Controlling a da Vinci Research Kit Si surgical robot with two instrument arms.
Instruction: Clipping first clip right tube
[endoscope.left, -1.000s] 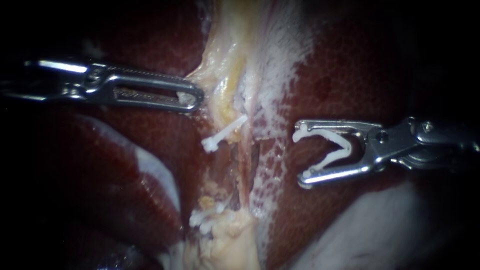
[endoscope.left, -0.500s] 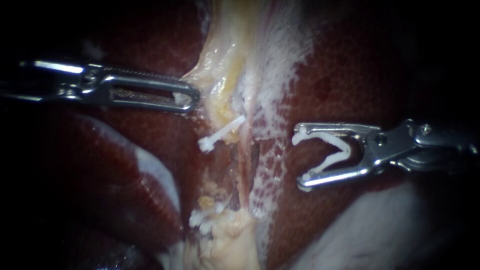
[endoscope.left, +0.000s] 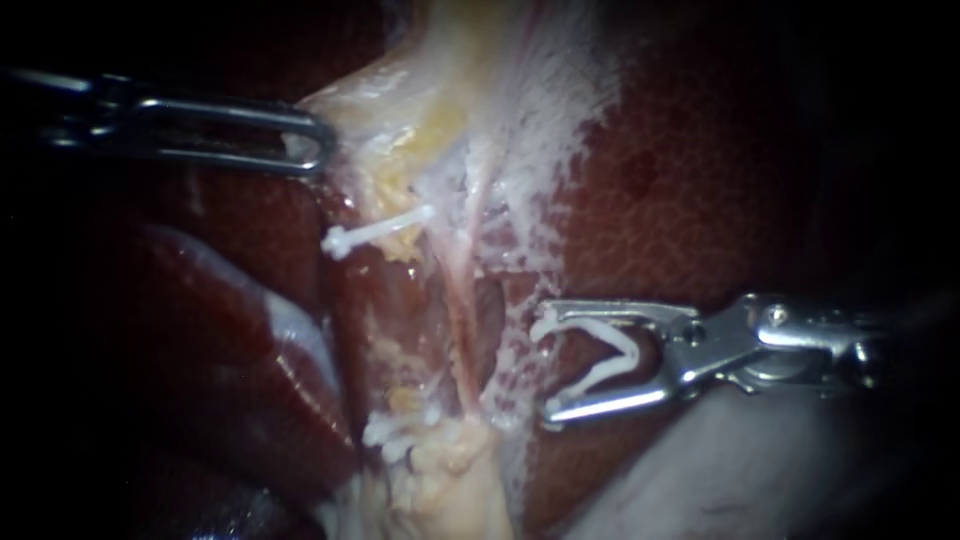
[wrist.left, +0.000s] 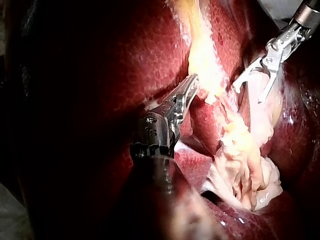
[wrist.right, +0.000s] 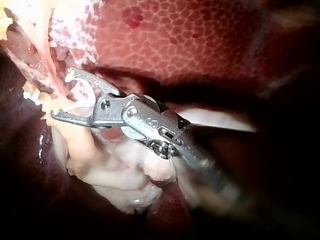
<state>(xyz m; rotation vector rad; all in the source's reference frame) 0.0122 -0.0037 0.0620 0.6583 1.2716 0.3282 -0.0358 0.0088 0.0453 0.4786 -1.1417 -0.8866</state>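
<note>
Leftmost in the endoscope view, my left instrument (endoscope.left: 320, 148) reaches in from the left edge. Its long slotted jaws are clamped on the edge of a sheet of pale yellow fatty tissue (endoscope.left: 400, 120), which is stretched toward the left. The left wrist view shows the same: both jaws pinch the yellow tissue from two sides.

Just below and to the right of those jaws, a closed white clip (endoscope.left: 378, 230) lies crosswise over the tissue strand there. Lower down, near the bottom of the view, a small cluster of white clips (endoscope.left: 395, 432) sits by a lump of pale fat.

Right of these runs the right tube (endoscope.left: 462, 330), a thin pink strand going from top to bottom through cleared, white-flecked tissue. It lies just beyond the tips of my right instrument (endoscope.left: 547, 368), outside the gap and not between the jaws.

That instrument comes in from the right edge and points left at the tube. Its jaws stand wide apart, and both hold a V-shaped white clip (endoscope.left: 610, 360) seated between them, its mouth facing the tube. In the right wrist view the jaw tips are close beside the pale strand; I cannot tell whether they touch it. Dark red liver (endoscope.left: 700, 180) fills the background on the right.
</note>
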